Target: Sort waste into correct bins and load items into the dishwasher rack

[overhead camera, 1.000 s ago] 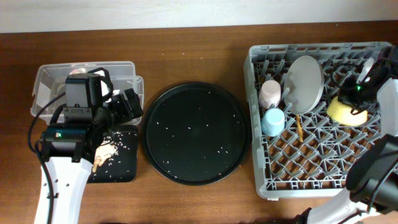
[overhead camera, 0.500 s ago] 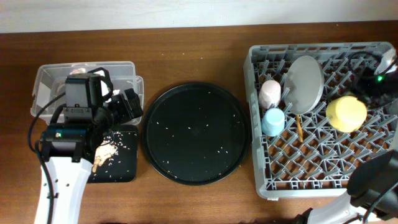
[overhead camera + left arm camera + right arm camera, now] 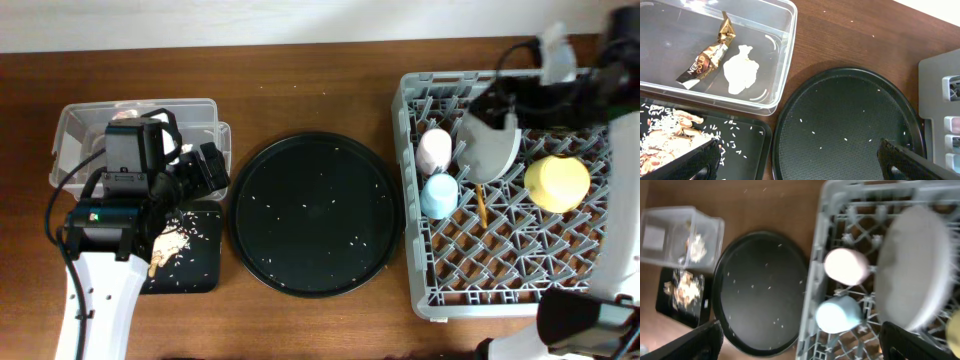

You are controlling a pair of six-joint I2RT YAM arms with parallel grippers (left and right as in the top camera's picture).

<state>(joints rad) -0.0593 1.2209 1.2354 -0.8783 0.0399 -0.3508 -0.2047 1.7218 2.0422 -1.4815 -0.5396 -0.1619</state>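
Observation:
The grey dishwasher rack (image 3: 410,200) holds a pink cup (image 3: 434,149), a blue cup (image 3: 439,194), a pale grey plate (image 3: 490,150) on edge, wooden chopsticks (image 3: 481,205) and an upturned yellow bowl (image 3: 557,182). My right gripper (image 3: 500,100), blurred, hangs open above the rack's back with nothing held; in its wrist view it (image 3: 800,347) spans the blue cup (image 3: 837,315). My left gripper (image 3: 797,165) stands open and empty over the table's left side. The clear tub (image 3: 785,65) contains a gold wrapper (image 3: 710,50) and a paper ball (image 3: 742,70). Food scraps (image 3: 665,140) lie in the shallow black tray (image 3: 750,145).
A large round black tray (image 3: 315,215) with scattered rice grains sits between the bins and the rack. The left arm (image 3: 100,290) reaches in from the front left edge. The right arm's base (image 3: 590,320) stands at the front right.
My right gripper opened and let go of the yellow bowl, which now rests upside down in the rack. That arm then swung up and toward the rack's back. The left arm stayed still.

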